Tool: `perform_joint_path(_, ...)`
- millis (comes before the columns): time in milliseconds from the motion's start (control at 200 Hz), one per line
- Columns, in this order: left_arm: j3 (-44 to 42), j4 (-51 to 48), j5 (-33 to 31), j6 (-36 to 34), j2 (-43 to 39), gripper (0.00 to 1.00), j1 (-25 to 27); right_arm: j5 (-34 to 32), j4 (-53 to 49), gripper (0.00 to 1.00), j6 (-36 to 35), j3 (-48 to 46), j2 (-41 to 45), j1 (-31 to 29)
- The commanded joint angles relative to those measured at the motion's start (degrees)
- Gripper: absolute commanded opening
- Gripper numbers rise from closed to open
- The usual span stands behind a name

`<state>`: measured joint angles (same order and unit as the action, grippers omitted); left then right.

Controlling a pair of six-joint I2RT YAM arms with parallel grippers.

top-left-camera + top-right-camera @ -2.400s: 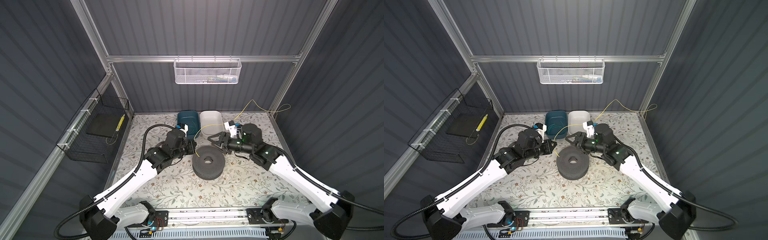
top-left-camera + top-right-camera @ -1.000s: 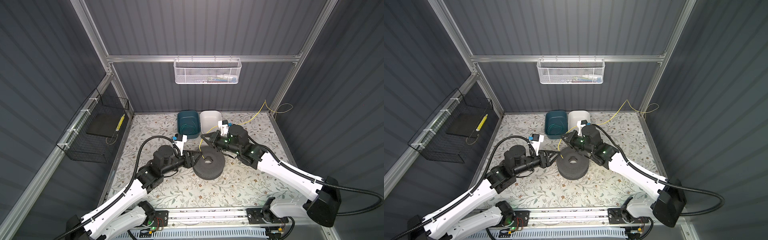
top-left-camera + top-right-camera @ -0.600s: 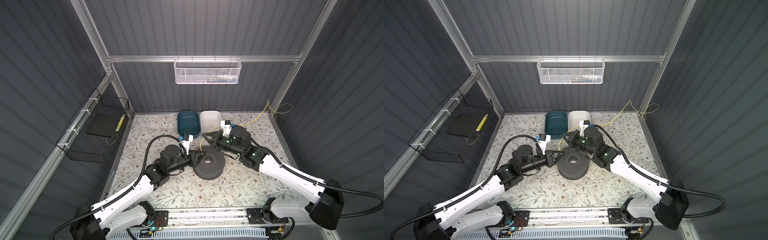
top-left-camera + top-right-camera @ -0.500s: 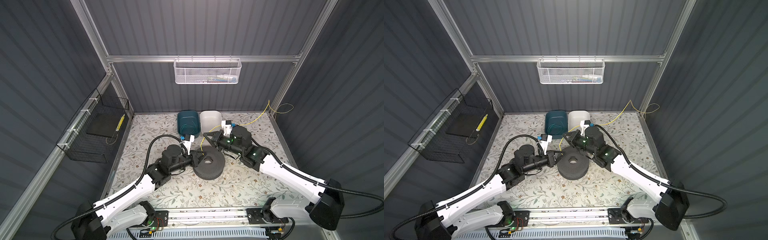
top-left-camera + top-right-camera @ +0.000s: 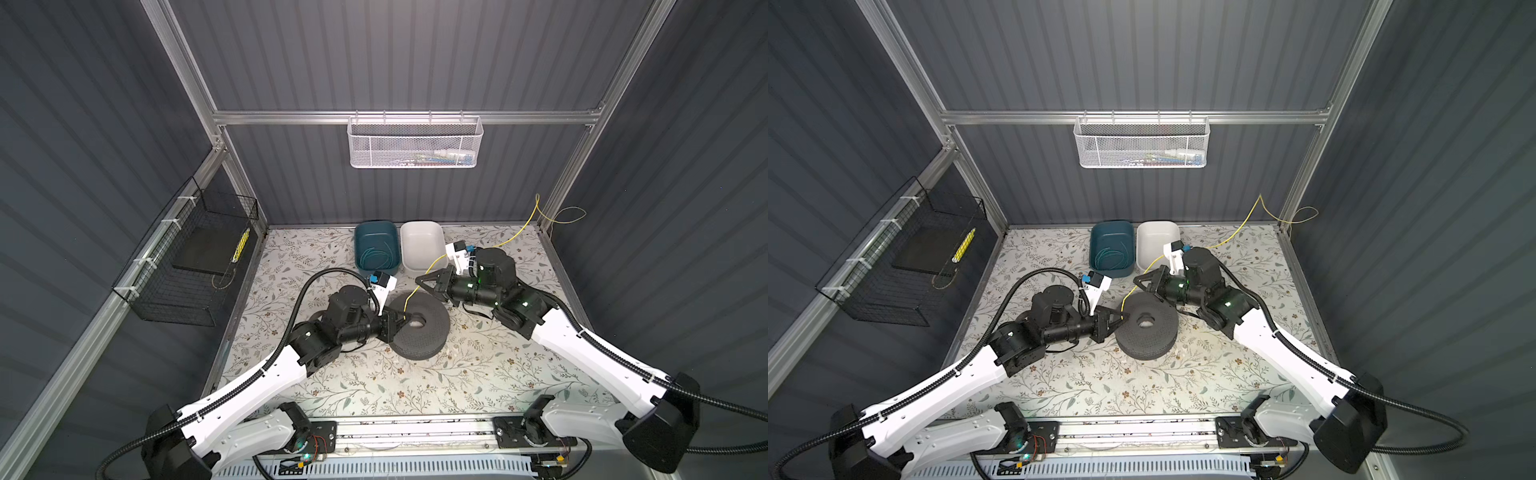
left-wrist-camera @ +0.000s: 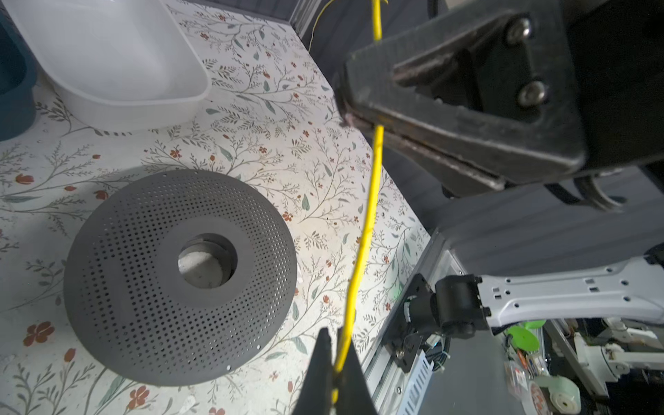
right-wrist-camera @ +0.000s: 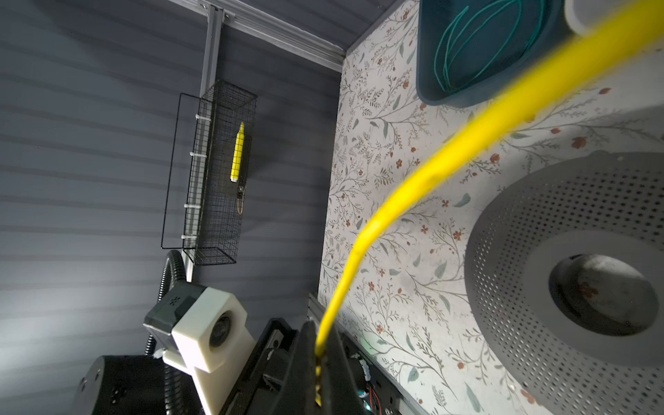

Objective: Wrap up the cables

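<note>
The yellow cable (image 5: 411,293) (image 5: 1152,262) hangs in a short span between my two grippers, above the back left edge of the dark grey perforated spool (image 5: 432,340) (image 5: 1154,340). My left gripper (image 5: 404,319) (image 5: 1121,319) (image 6: 336,343) is shut on the yellow cable (image 6: 366,222) near its end. My right gripper (image 5: 419,281) (image 5: 1136,280) (image 7: 321,328) is shut on the same cable (image 7: 395,201) further along. From there it trails to the back right corner post and loops outside. The teal-green cable (image 5: 374,255) (image 7: 485,43) lies coiled in the teal bin (image 5: 374,232).
A white bin (image 5: 422,249) stands beside the teal bin at the back. A black wire basket (image 5: 195,257) with a yellow marker (image 5: 241,245) hangs on the left wall. A white mesh basket (image 5: 415,141) hangs on the back wall. The floral mat (image 5: 415,382) lies between the arms.
My left gripper has moved in over the spool's left edge and kept its grip on the yellow cable. The right gripper has closed on the cable and shifted slightly.
</note>
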<state>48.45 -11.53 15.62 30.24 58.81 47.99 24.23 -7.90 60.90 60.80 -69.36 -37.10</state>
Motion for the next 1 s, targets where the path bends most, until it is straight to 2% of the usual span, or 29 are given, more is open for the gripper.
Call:
perform_joint_path(0,0.24,-14.14,1.81,-4.04,-0.49,0.00,0.95,-2.99,0.82,0.00,-4.04,2.49,1.78,2.99)
perform_joint_path(155,0.96,-17.83,2.05,-7.01,1.91,0.00,2.99,-3.57,1.20,0.00,-4.31,2.58,1.77,3.40)
perform_joint_path(240,1.63,-19.11,0.15,-7.53,3.37,0.00,4.27,-3.79,1.57,0.00,-3.74,2.27,1.97,3.72)
perform_joint_path(355,0.52,-12.96,-1.29,-4.26,1.93,0.00,4.50,-2.91,3.42,0.00,-1.90,0.66,1.78,3.62)
perform_joint_path(560,1.69,-3.92,-4.56,-1.41,2.41,0.00,4.57,-1.66,10.50,0.09,2.97,-4.58,0.93,2.17)
perform_joint_path(740,3.19,-2.18,-3.80,-1.31,5.67,0.00,4.57,-1.28,11.77,0.19,3.50,-4.68,0.45,1.42)
perform_joint_path(995,3.72,-1.31,-7.43,-0.78,5.39,0.00,4.59,-1.20,11.48,0.21,4.13,-5.05,0.55,1.18)
